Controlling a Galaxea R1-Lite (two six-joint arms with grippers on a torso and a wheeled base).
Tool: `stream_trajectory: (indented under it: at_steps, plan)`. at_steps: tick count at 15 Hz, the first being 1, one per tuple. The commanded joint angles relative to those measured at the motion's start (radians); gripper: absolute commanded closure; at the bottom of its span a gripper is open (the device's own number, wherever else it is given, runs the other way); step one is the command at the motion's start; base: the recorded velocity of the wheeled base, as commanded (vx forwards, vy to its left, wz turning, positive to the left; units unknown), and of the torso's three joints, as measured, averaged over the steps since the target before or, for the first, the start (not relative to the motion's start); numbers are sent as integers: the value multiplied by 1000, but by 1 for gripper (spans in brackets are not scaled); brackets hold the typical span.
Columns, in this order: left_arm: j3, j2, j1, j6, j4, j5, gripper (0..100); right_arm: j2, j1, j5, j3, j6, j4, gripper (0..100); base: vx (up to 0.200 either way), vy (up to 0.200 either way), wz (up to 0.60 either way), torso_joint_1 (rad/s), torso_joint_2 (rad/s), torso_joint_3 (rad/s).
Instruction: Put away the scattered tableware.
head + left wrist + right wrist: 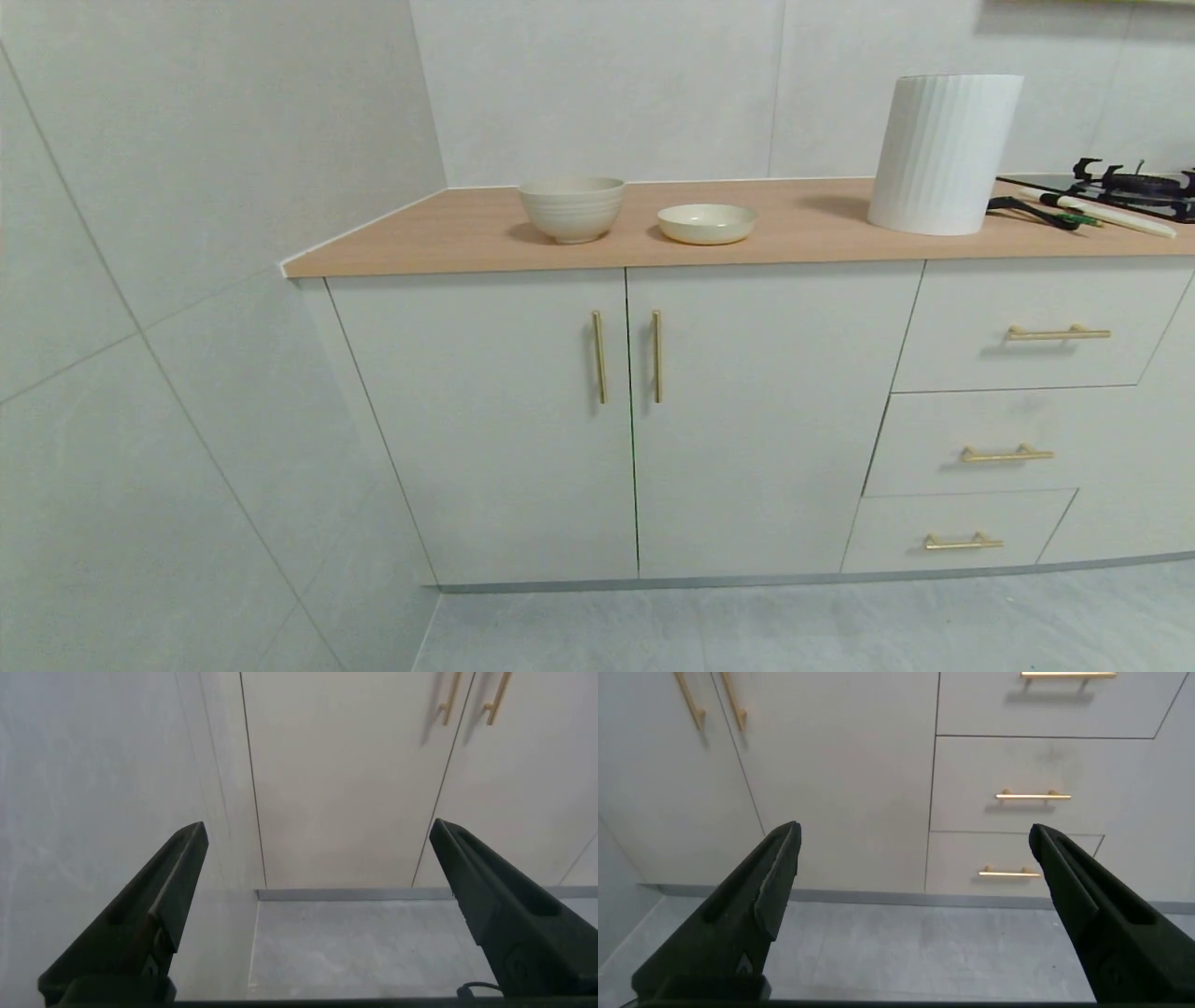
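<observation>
While both tools hang low, facing the cabinet doors [523, 429] near the floor [355, 952], the tableware sits up on the bench [420, 247]: ribbed bowl [571, 207] twd its left end, shallow dish [707, 223] near the bowl's right side, not touching. Left tool [316, 833] released, nothing held. Right tool [913, 833] likewise spread, empty. Both pieces lie above & ahead of the tools. Judgement: left arm nearer bowl, right arm nearer dish; either must rise to bench ht first.

Pale tiled walls [205, 140] meeting in a corner, grey floor [794, 625] below. Wooden counter [803, 229] over cream cabinet doors [485, 420] and three drawers [980, 359], all with gold handles [598, 357].
</observation>
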Motion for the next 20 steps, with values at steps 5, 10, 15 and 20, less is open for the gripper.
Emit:
stream_trajectory:
  at_steps: [5,10,15,20]
  plan:
    - [0,2,0,-1,0,0,0,2,0,1,0,-1,0,0,120,0,0,0,0,2]
    - [0,2,0,-1,0,0,0,2,0,1,0,-1,0,0,200,0,0,0,4,-1]
    - [0,2,0,-1,0,0,0,2,0,1,0,-1,0,0,160,0,0,1,2,2]
    - [0,2,0,0,0,0,0,2,0,1,0,-1,0,0,0,0,0,0,0,0]
